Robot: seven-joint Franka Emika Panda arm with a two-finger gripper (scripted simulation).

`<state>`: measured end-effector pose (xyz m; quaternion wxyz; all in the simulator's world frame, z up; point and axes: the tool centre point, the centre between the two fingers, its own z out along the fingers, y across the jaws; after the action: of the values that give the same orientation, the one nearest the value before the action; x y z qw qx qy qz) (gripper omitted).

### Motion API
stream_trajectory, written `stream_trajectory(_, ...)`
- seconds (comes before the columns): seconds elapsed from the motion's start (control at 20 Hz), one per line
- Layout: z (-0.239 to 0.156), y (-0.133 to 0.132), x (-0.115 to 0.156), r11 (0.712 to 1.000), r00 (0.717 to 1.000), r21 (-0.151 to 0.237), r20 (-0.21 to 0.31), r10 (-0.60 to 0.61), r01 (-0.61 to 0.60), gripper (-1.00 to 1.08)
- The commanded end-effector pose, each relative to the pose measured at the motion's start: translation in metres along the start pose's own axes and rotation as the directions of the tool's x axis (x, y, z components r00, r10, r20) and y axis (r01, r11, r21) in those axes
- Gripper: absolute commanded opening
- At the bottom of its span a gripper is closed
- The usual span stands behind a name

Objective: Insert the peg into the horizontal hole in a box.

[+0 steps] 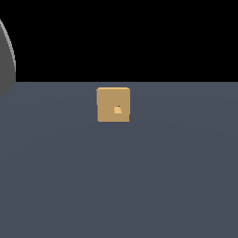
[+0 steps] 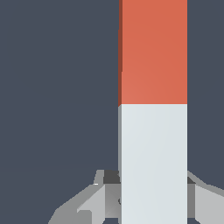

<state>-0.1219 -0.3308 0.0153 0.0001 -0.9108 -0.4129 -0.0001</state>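
In the wrist view the peg (image 2: 153, 109) fills much of the frame as a long straight bar, one half orange-red and the other half pale grey-white. The two colours meet in a clean line across the bar. The grey-white half runs down between the fingers (image 2: 105, 197), which show as grey angular pieces on either side of it. One finger sits tight against one long side of the peg and the other (image 2: 205, 201) against the opposite side, with no gap visible between metal and bar, so the fingers are clamped on the peg's pale half. The orange-red half sticks out well beyond the fingertips, free of any contact. Behind the peg only the flat blue-grey table (image 2: 57, 87) shows.

In the exterior view the box (image 1: 113, 104) stands on the table (image 1: 116, 186), near its far edge and a little toward the exterior view's left of centre. Its tan face looks square and plain. The hole (image 1: 117, 110) is a small brighter orange opening set slightly below and to the exterior view's right of the face's middle. The peg and the fingers do not appear in this view. A curved grey shape (image 1: 5, 60) sits at the exterior view's left edge; what it is cannot be told.
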Motion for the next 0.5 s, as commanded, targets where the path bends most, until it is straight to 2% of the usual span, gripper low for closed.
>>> stream_trajectory(0.0,0.0,0.0,0.0,1.0,1.0,0.0,0.0,0.0,0.0,-1.0)
stream_trajectory(0.25,0.0,0.0,0.002,1.0,1.0,0.0,0.0,-0.003,0.003,-1.0)
stream_trajectory(0.45,-0.002,-0.001,0.018,1.0,1.0,0.0,0.0,-0.03,0.03,-1.0)
